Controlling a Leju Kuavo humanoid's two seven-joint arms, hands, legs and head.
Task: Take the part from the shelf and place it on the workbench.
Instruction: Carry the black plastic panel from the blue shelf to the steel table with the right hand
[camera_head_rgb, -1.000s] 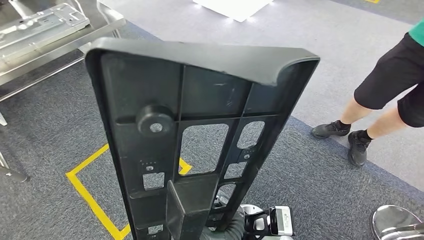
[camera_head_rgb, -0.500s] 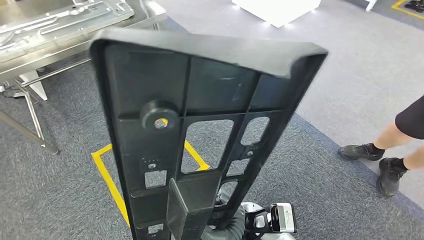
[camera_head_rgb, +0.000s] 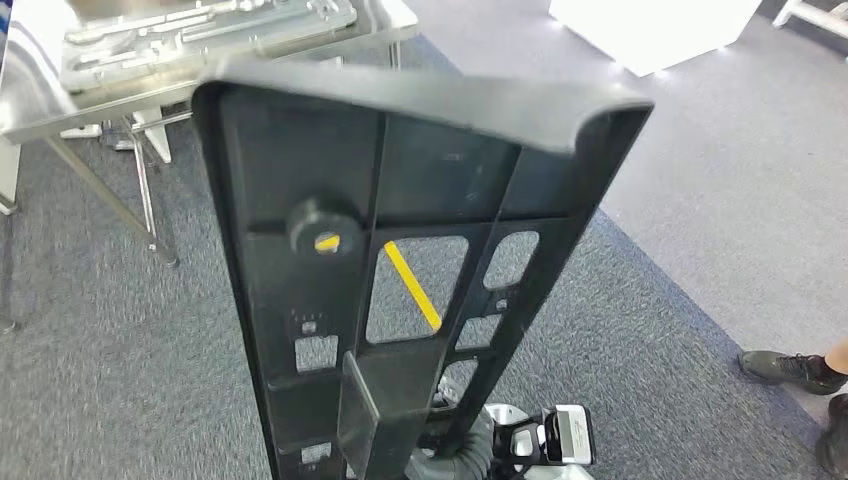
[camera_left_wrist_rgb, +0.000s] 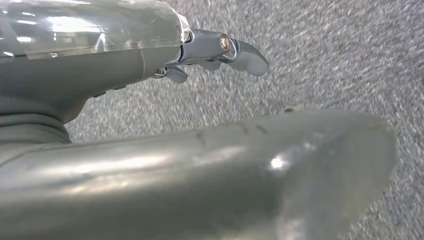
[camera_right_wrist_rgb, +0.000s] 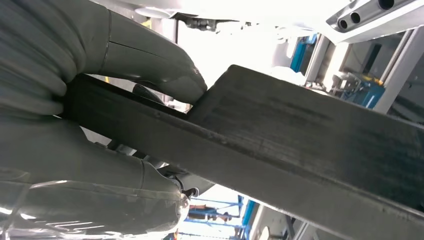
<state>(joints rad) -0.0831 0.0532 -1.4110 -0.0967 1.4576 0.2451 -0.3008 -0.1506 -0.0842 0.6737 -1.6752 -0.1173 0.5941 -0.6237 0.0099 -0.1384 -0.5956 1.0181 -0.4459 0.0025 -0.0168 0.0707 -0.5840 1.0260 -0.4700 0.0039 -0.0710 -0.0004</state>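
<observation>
Grey carpet (camera_head_rgb: 120, 340) lies under everything. Nearer than the steel desk (camera_head_rgb: 40, 115), the black ribbed part (camera_head_rgb: 400, 200) stands upright, gripped low down by the right hand (camera_right_wrist_rgb: 100, 125); the left hand (camera_left_wrist_rgb: 220, 52) hangs empty, fingers apart.

You lose the lower end of the long black ribbed plastic part (camera_head_rgb: 400, 260) at the bottom edge of the head view, so where the right hand (camera_right_wrist_rgb: 75, 125) clasps it lies out of frame there. The part covers most of the yellow floor tape (camera_head_rgb: 412, 285), glimpsed through one cutout. The steel desk (camera_head_rgb: 150, 95) in the upper left is cut by the frame's top and left edges and blurred. At lower right, a person's black shoe (camera_head_rgb: 790, 368) is cropped. In the left wrist view, you can tell how the left hand (camera_left_wrist_rgb: 210, 55) is set; its fingers show open and empty above the carpet.
</observation>
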